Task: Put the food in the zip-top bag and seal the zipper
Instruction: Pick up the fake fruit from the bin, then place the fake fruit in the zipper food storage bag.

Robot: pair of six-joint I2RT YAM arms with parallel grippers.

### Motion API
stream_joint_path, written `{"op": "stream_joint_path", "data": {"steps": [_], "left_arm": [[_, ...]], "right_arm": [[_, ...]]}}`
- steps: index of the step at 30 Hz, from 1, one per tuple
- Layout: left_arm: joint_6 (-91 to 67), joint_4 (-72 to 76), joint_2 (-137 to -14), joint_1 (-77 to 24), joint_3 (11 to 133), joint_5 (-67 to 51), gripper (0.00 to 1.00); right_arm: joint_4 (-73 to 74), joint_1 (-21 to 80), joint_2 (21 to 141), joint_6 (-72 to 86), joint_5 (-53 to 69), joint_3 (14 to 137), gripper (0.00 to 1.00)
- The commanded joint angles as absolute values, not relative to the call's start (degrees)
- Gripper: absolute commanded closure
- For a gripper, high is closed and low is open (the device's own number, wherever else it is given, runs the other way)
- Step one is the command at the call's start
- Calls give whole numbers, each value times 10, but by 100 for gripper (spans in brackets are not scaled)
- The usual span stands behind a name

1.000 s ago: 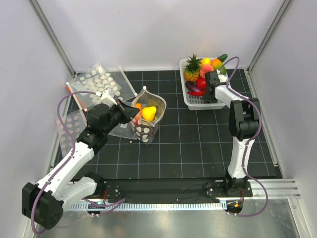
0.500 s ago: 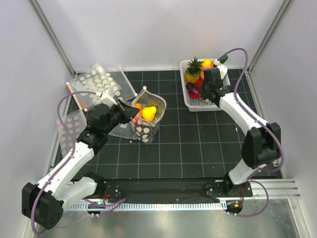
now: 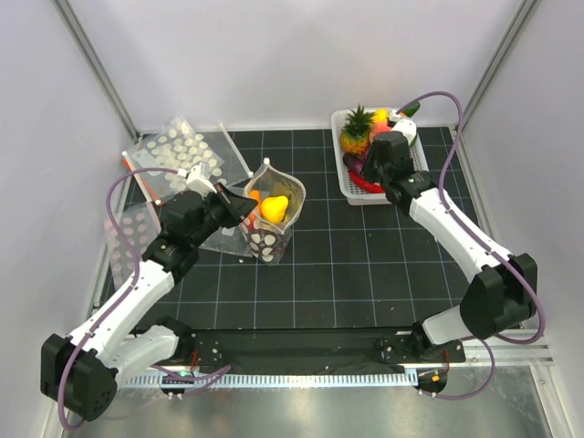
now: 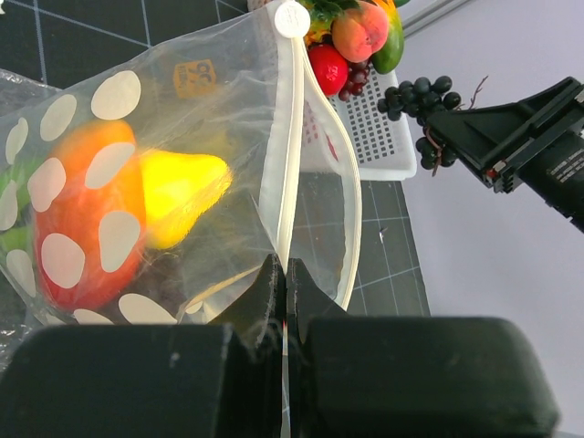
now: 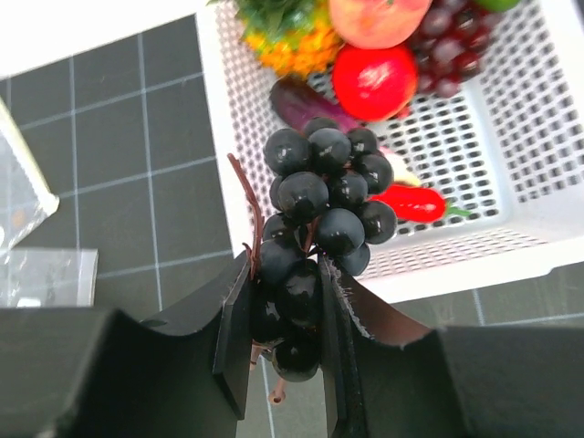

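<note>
The zip-top bag [image 3: 271, 224] stands upright left of centre with its mouth open. Inside it lie a yellow piece [image 4: 178, 187] and an orange-red piece [image 4: 87, 219] of food. My left gripper [image 4: 286, 274] is shut on the white zipper [image 4: 290, 137] at the bag's near rim, and the zipper's round tab [image 4: 292, 18] shows at the far end. My right gripper [image 5: 285, 283] is shut on a bunch of black grapes [image 5: 315, 196], hanging above the front-left edge of the white basket [image 3: 336, 146], well right of the bag.
The basket holds more food: a pineapple [image 3: 355, 128], a red round fruit [image 5: 374, 80], a peach [image 5: 376, 14], a purple aubergine [image 5: 301, 102] and a red chilli [image 5: 415, 203]. Flat dotted clear sheets [image 3: 178, 151] lie behind and left of the bag.
My right gripper has come up out of the basket with the grapes and shifted left and nearer. The left gripper and the bag have not moved.
</note>
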State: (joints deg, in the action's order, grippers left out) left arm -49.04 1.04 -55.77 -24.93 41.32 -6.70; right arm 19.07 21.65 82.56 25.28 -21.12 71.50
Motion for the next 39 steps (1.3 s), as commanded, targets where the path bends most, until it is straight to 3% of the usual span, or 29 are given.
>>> {"op": "stream_joint_path", "data": {"steps": [1,5,9,20,27,34,36,39], "left_arm": [[-483,34,-558,-246,425,-73,100],[-483,34,-560,-246,425,-72,100],[-490,37,-559,-246,421,-68,100],[-494,26,-553,-246,418,-46,100],[-497,34,-550,-246,416,-54,100],[-514,62,-541,-246,397,-59,100],[-517,66,-537,-246,395,-61,100],[-525,77,-538,-246,388,-68,100]], "right_arm": [[114,235,788,228,-160,698,69],[65,285,752,158,-84,686,71],[-62,310,704,133,114,625,70],[-103,349,692,100,296,605,73],[-84,386,744,87,255,634,73],[-106,440,873,102,117,693,72],[-59,460,925,92,74,748,52],[-35,501,950,91,19,780,35]]}}
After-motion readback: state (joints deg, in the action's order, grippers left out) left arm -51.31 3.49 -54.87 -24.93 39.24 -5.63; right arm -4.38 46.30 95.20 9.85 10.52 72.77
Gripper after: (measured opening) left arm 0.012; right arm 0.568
